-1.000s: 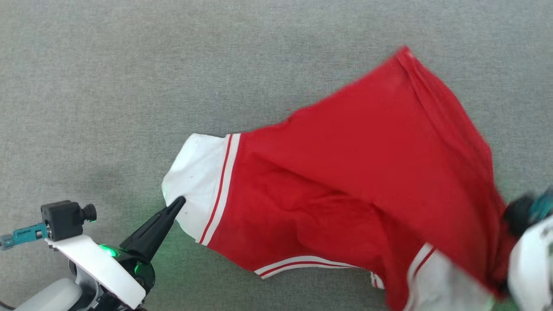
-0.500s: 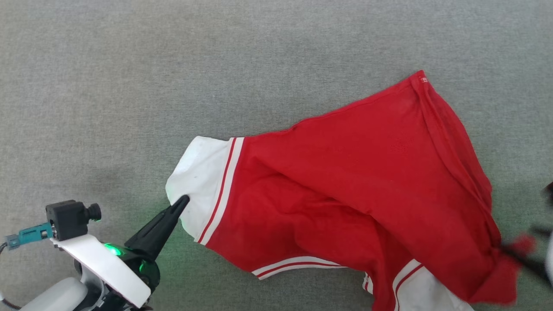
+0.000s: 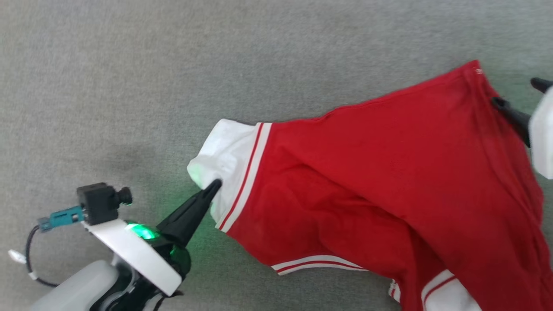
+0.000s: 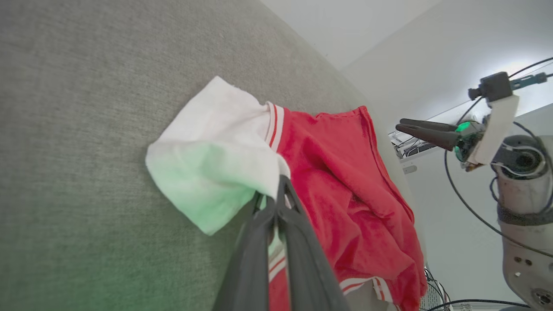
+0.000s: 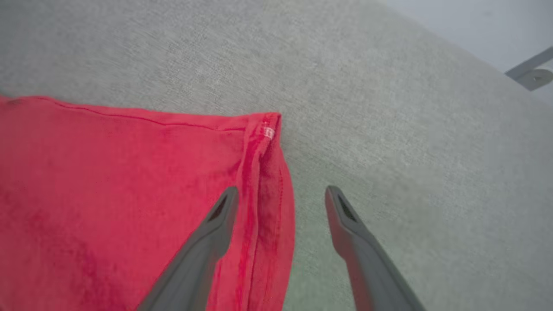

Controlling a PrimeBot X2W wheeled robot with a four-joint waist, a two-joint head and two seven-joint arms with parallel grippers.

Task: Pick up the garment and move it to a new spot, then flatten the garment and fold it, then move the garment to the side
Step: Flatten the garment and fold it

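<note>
**Right hand lets go and moves to the hem corner**

Released from the bunched red cloth it pinched a second ago, the right hand (image 3: 516, 91) now stands wide open at the far hem corner (image 5: 270, 125). One finger is over the cloth and the other over the grey worktop (image 3: 129, 65). The head camera has shifted as well. The left hand (image 3: 214, 186) is closed tight on the white sleeve (image 3: 224, 151). The red jersey shirt (image 3: 389, 172) lies rumpled on the worktop between the two hands, its lettering out of sight.

To flatten it well, the right hand should probably drop until the hem's doubled edge sits deep between its fingers. It can then close and draw away from the left hand, low over the worktop, so the middle folds pull out without tugging the sleeve loose.

Count: one shirt, two white sleeves (the second sleeve (image 3: 445, 293) lies at the near edge), two hands, one worktop.
</note>
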